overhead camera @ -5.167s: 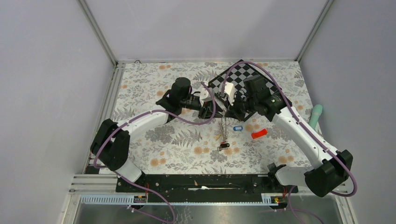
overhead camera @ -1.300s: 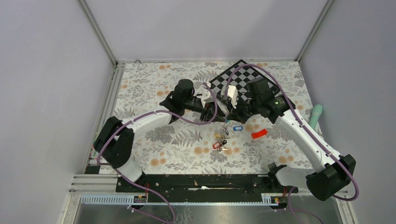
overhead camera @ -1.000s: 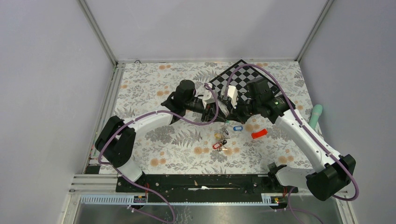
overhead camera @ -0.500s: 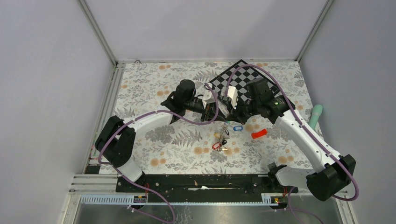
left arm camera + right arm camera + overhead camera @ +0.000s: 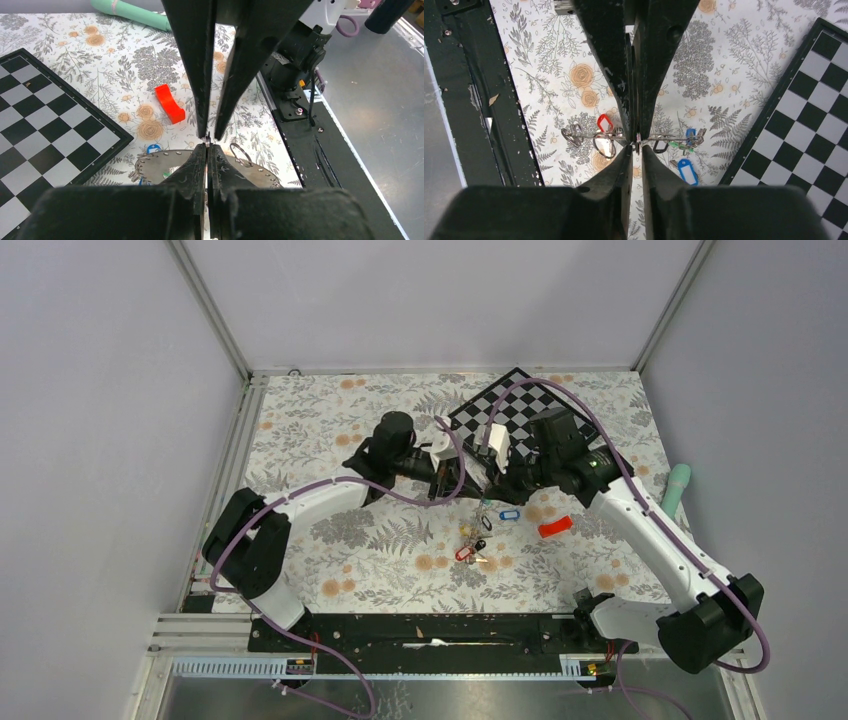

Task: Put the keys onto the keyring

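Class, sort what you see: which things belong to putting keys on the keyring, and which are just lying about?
For the job: keyring, red-tagged key, blue-tagged key.
Lying about: chequered board, red block, mint-green tube.

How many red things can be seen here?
2: a red block right of the key bunch, and a red key tag in that bunch. Others may be hidden.
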Motion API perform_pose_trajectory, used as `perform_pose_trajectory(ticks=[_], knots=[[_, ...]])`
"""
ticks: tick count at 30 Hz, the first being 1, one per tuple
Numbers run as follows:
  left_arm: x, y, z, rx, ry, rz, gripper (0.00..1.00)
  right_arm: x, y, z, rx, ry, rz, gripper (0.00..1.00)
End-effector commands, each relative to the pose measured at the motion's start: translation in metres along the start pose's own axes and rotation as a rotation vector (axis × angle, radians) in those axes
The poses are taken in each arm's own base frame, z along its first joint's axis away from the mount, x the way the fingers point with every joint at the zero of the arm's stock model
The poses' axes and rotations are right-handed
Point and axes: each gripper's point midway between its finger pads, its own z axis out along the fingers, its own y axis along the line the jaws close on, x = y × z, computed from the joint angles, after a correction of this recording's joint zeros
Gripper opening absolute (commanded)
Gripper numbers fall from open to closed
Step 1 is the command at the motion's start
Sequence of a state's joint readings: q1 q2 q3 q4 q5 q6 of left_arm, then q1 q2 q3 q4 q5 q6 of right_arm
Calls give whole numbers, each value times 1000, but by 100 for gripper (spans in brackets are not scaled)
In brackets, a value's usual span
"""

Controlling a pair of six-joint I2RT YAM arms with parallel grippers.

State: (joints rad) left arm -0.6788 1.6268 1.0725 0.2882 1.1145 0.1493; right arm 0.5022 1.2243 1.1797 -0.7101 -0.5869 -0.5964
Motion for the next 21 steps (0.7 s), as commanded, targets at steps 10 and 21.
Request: perform_pose_trajectory(ticks=[10,21], knots=[[-63,-42,-31,66,-350,-20,0,-40,22,-17,-107,-250,-27,54],[-59,-43,-27,31,-391,-75,0,-47,29,-19,-155,-285,-39,49]])
